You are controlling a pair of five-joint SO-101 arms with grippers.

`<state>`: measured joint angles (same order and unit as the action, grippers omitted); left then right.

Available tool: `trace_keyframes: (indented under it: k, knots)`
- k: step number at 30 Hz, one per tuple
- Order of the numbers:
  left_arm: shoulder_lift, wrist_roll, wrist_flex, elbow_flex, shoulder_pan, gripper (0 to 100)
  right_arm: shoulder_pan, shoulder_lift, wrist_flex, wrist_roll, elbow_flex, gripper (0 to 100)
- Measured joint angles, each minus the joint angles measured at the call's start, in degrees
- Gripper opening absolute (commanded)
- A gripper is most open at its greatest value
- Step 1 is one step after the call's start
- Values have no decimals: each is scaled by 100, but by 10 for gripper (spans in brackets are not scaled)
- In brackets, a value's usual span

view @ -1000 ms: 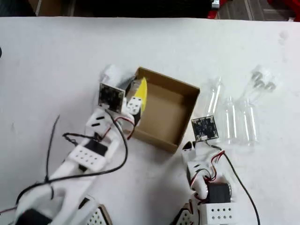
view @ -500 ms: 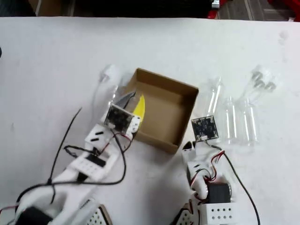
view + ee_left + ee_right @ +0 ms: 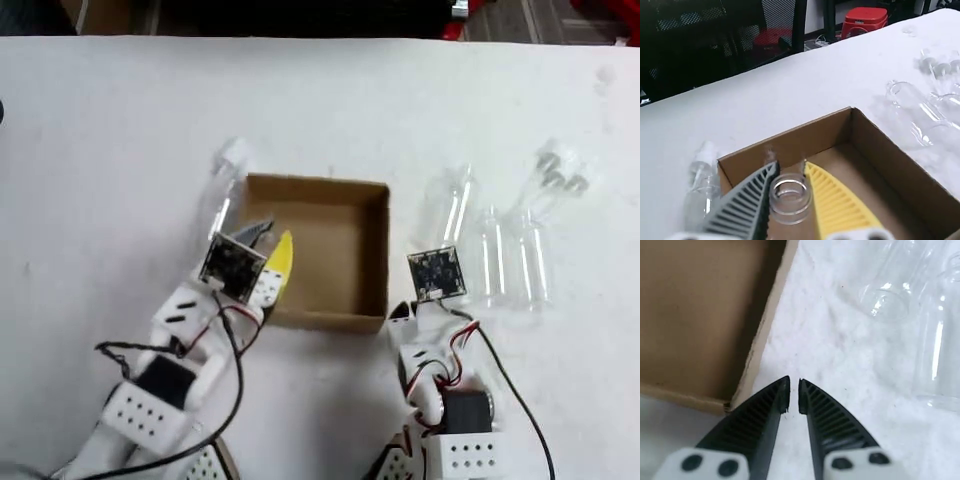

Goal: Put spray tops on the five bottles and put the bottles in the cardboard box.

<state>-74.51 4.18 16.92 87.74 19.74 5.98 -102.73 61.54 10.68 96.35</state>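
**Left arm holds open bottle at box; right arm sits empty**

On a white table (image 3: pixel 100 120), a capped bottle (image 3: pixel 222 195) of clear plastic lies on its side just left of the cardboard box (image 3: pixel 320 318), with its white spray top at the far end. Beside it, the left gripper (image 3: pixel 789 165), one finger grey and one yellow, is clenched around the neck of an uncapped bottle (image 3: pixel 788 200). The bottle's round mouth shows between the ribbed fingers in the left wrist view. The high view puts that gripper at the box's near-left corner, its fingers reaching in over the left wall. Whether the held bottle touches the box floor cannot be told.

The brown box sits open at mid-table, square to the table's edges. Just off its near-right corner, the right gripper (image 3: pixel 793 385) points down at bare tabletop. Its black fingers are pinched almost together, with nothing between them.

To the right of the box, three open bottles (image 3: pixel 492 255) lie close together on their sides, the leftmost near the box's right wall. A small cluster of loose spray tops (image 3: pixel 560 170) rests just beyond them, toward the far right. Past the table's far edge, the left wrist view takes in a dark mesh chair (image 3: pixel 715 25) and a red plastic object (image 3: pixel 865 20) on the floor.
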Motion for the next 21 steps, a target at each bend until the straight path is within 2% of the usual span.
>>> trace_keyframes:
  k: [4, 8, 10, 14, 15, 21]
  knots:
    - [-791, 0, 905, 18, 0, 24, 0, 0, 0, 0, 0, 15]
    - [-1134, 9, 1002, 404, 0, 33, 0, 0, 0, 0, 0, 15]
    - [-1222, 9, 949, 519, 0, 81, 0, 0, 0, 0, 0, 15]
    - [-1451, -9, 993, 545, 0, 242, 0, 0, 0, 0, 0, 15]
    - [-1530, -114, 1029, 545, -9, 251, 0, 0, 0, 0, 0, 15]
    - [-2136, -413, 1705, 545, -167, 196, 0, 0, 0, 0, 0, 15]
